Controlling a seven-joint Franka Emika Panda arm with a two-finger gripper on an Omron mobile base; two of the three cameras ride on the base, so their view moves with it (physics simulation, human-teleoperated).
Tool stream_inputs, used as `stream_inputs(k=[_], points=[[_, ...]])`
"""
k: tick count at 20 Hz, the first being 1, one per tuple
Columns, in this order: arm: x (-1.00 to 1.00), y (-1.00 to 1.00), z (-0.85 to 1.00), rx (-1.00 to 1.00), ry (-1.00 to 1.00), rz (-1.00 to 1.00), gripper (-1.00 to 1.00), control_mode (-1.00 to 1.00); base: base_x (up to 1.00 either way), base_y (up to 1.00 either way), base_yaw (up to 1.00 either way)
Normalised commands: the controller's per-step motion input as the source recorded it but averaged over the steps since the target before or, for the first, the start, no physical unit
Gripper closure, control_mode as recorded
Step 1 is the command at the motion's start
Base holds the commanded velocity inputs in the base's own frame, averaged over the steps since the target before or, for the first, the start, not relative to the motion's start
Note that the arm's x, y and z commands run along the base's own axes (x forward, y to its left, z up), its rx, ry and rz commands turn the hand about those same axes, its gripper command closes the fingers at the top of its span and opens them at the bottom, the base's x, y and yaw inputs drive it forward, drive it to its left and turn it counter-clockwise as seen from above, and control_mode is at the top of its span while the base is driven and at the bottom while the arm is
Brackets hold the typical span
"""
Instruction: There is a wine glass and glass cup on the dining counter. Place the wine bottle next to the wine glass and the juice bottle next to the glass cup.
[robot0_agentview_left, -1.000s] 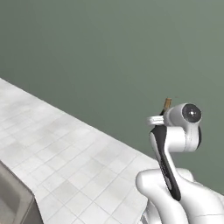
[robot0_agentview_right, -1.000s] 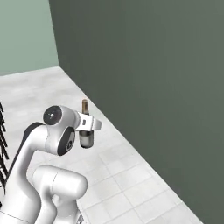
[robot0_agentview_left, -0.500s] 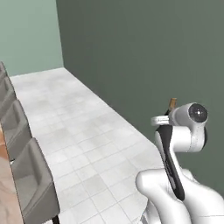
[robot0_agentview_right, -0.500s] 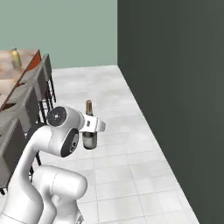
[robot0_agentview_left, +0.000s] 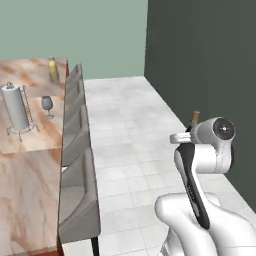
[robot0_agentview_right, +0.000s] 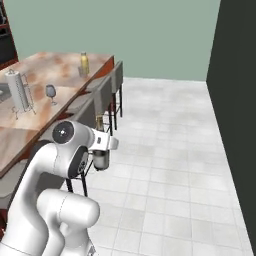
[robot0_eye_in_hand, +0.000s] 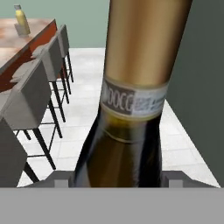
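Wine bottle (robot0_eye_in_hand: 131, 109): base cut off in the hand view, body mostly hidden behind the arm in the left base view. Gripper (robot0_eye_in_hand: 118, 179): clamped on it, bottle upright between the fingers. Juice bottle (robot0_agentview_right: 84, 63) and wine glass (robot0_agentview_right: 51, 91) stand on the dining counter (robot0_agentview_right: 45, 70), well apart.

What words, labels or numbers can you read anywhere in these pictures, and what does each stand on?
"DOCG": on the pale neck band of the wine bottle in the hand view; the smaller print beside it is too blurred to read.
Juice bottle label: too small to read.

The pale neck band of the wine bottle (robot0_eye_in_hand: 135, 100) carries the letters "DOCG". The band's smaller print is too blurred to read.
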Motion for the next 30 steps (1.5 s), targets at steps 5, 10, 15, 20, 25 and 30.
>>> stream_inputs(k=[5,10,15,20,25,30], points=[[0.00,0.00,0.00,0.00,0.00,0.00,1.00,1.00,0.58,-0.38,0.20],[0.00,0.00,0.00,0.00,0.00,0.00,1.00,1.00,0.65,-0.36,0.16],[0.00,0.00,0.00,0.00,0.00,0.00,1.00,1.00,0.66,-0.33,0.20],[0.00,0.00,0.00,0.00,0.00,0.00,1.00,1.00,0.66,-0.29,0.29],[0.00,0.00,0.00,0.00,0.00,0.00,1.00,1.00,0.65,-0.31,0.27],[0.00,0.00,0.00,0.00,0.00,0.00,1.00,1.00,0.63,-0.30,0.30]])
